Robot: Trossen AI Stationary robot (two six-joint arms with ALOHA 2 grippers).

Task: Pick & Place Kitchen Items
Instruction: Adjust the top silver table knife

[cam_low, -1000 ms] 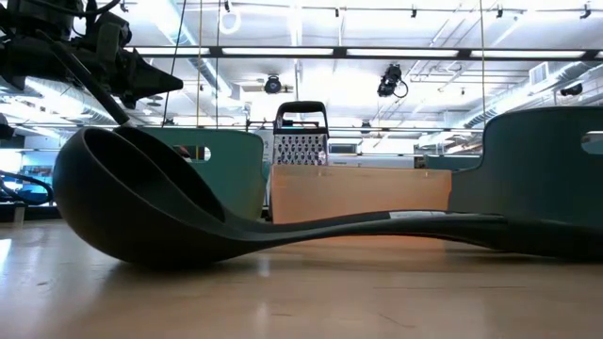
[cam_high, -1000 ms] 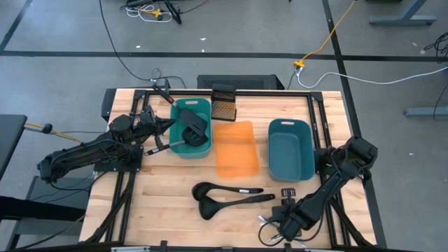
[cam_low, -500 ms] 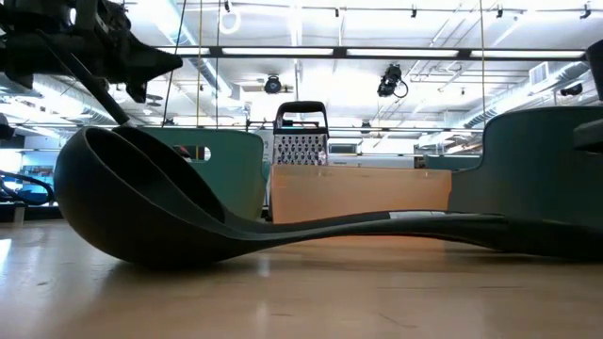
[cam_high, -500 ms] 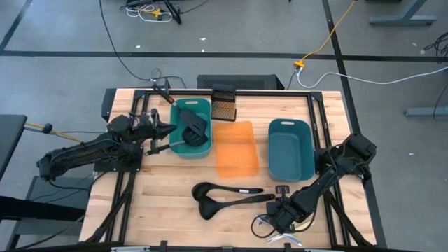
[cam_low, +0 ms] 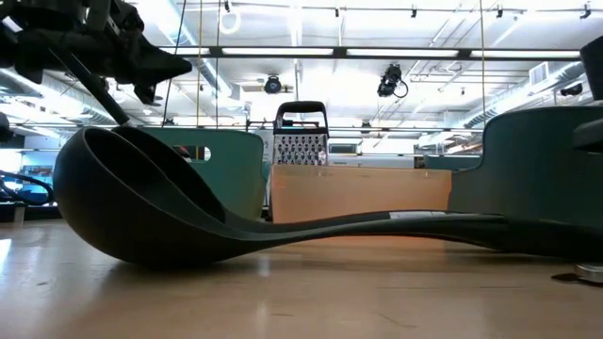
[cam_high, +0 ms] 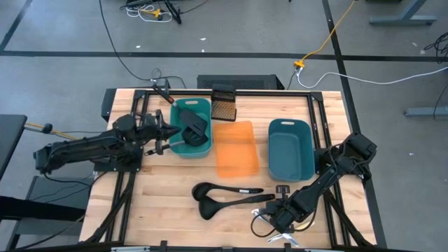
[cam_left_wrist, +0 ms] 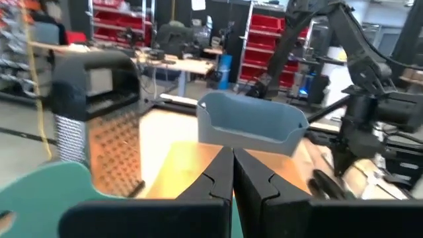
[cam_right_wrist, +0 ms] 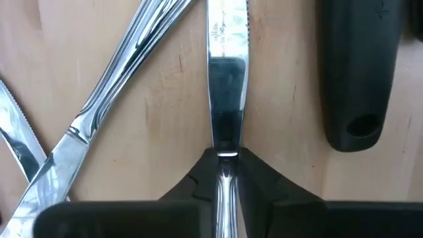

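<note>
Right gripper (cam_right_wrist: 226, 173) now narrowed from spread onto table knife (cam_right_wrist: 227, 86), apparently pinching it; lift pending. Left gripper (cam_left_wrist: 232, 173) pressed together.

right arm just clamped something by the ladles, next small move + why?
Probably a short straight lift. The right gripper is shut on a silvery knife lying flat on the table, with other cutlery and a ladle handle close beside it, so rising first avoids dragging into them.
</note>
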